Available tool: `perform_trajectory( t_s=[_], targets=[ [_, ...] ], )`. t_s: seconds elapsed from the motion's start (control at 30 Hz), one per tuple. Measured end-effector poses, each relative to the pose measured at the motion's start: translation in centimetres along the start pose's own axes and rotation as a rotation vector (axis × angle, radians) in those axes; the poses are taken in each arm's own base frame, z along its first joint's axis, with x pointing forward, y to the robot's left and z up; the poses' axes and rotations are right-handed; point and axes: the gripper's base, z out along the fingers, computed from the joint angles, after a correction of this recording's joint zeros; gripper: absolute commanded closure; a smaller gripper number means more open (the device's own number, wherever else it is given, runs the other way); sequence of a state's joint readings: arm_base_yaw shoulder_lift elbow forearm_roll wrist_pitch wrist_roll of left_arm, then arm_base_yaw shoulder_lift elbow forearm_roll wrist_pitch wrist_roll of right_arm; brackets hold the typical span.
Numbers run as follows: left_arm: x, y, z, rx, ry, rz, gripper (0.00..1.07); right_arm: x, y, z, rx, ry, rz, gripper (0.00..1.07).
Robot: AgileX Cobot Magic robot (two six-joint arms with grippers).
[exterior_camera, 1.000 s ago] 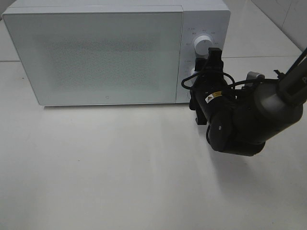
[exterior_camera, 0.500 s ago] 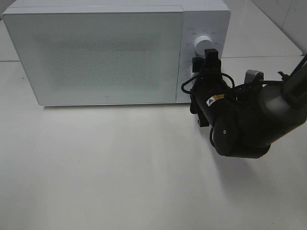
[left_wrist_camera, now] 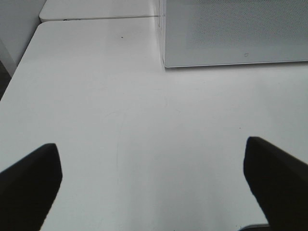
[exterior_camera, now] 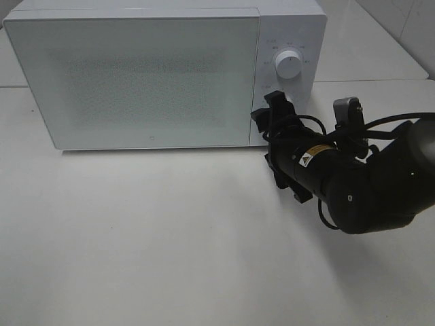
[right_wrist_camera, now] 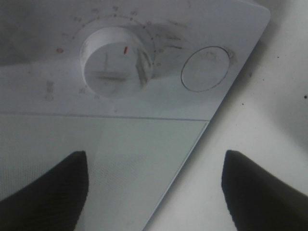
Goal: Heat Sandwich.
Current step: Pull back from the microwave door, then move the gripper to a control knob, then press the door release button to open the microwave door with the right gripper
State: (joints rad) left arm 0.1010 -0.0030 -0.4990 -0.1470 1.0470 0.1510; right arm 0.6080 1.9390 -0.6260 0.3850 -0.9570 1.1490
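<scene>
Sandwich: not in view from any camera. The microwave [exterior_camera: 292, 13] has its frosted door [exterior_camera: 136, 81] shut, so I cannot tell whether the sandwich is inside.

Controls: the upper dial [exterior_camera: 288, 66] is unobstructed in the high view. The lower dial [right_wrist_camera: 117, 62], with a red tick, and the round button [right_wrist_camera: 206, 68] beside it show only in the right wrist view.

Right jaws: apart and clamped on nothing, just in front of the panel at about the lower dial's height. The fingers [right_wrist_camera: 48, 192] straddle the door's edge, not the dial.

Left jaws: wide apart with nothing between them, over bare bench [left_wrist_camera: 120, 96], apart from the oven.

Risks, as judged:
- The jaws are off-centre from the dial. Closing from here would pinch one side and slip off the smooth knob, or catch the door edge.
- The round button is close by. A stray finger on it could pop the door, if it is the release.
- Pushing forward too hard could slide the microwave back along the bench.
- The dial's setting is unreadable, so time may be over- or under-set.
- The wrist cable [exterior_camera: 309, 122] loops near the panel and could snag.
</scene>
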Motion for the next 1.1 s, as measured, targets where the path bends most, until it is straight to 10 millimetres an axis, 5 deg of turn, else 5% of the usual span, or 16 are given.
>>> perform_trajectory(
  t_s=[0.77,1.1],
  targets=[
    [0.0,0.0,0.0,0.0,0.0,0.0,0.09,0.4,2.4,-6.3,0.214,0.524,-1.007,0.31],
    [0.0,0.0,0.0,0.0,0.0,0.0,0.09,0.3,2.5,-9.6,0.255,0.787,-1.225,0.31]
  ],
)
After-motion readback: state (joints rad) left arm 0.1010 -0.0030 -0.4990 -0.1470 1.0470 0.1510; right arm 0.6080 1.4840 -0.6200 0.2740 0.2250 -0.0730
